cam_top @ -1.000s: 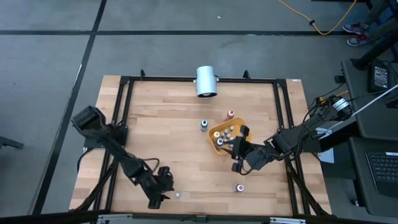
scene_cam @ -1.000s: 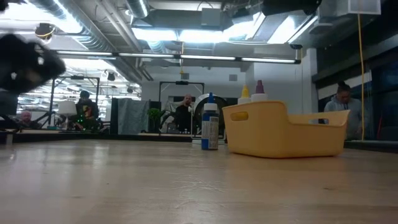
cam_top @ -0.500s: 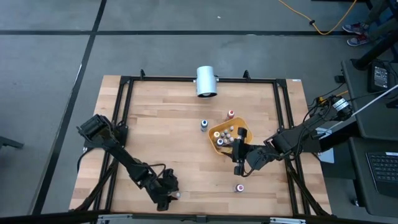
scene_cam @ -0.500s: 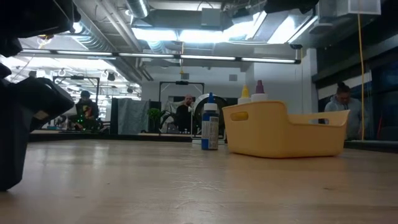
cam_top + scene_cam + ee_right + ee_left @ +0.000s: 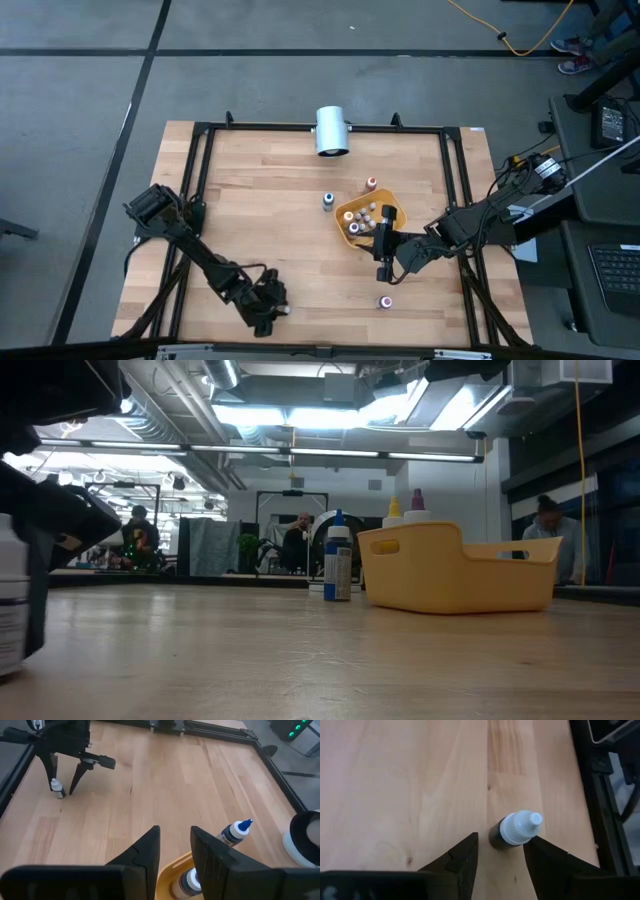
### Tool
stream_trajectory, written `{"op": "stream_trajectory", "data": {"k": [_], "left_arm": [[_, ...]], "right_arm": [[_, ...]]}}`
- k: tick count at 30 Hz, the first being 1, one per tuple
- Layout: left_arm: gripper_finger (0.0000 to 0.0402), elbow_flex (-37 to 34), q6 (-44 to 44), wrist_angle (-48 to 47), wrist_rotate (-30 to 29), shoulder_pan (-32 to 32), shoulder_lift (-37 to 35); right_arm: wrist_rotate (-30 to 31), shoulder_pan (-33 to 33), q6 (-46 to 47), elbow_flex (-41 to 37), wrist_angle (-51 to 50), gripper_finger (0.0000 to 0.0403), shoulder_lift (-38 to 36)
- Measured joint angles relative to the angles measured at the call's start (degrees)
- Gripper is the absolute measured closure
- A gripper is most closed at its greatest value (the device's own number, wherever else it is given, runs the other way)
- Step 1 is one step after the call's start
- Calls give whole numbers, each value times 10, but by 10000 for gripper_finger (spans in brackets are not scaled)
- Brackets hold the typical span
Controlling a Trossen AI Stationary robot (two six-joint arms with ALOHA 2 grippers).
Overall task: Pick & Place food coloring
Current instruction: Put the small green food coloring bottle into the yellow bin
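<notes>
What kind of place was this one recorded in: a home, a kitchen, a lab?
Most likely a robotics lab or workshop: a wooden table in a black metal frame on a grey concrete floor, exposed ceiling pipes and strip lights overhead, and people seated at workstations behind.

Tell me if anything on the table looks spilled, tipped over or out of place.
Nothing spilled or tipped. Three food coloring bottles stand outside the yellow tray: one near the front edge, two behind the tray; the left gripper straddles a fourth.

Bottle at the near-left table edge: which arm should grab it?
Left. The left gripper already straddles that white-capped bottle, a finger on each side, not yet clamped. The right gripper sits across the table by the yellow tray.
</notes>
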Motion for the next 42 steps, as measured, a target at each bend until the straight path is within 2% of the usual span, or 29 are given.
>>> {"op": "stream_trajectory", "data": {"k": [7, 16, 24, 33, 38, 42], "left_arm": [[280, 0, 0, 6, -4, 6, 0], [286, 0, 10, 26, -30, 7, 0], [333, 0, 11, 40, -22, 20, 0], [331, 0, 25, 63, -8, 27, 0], [334, 21, 42, 50, 18, 39, -9], [334, 57, 62, -40, 20, 64, -40]], "right_arm": [[0, 0, -3, 0, 0, 293, 0], [0, 0, -3, 0, -1, 293, 0], [0, 0, -2, 0, -1, 293, 0], [0, 0, -1, 0, -1, 293, 0], [0, 0, -1, 0, -1, 293, 0], [10, 0, -1, 0, 5, 293, 0]]}}
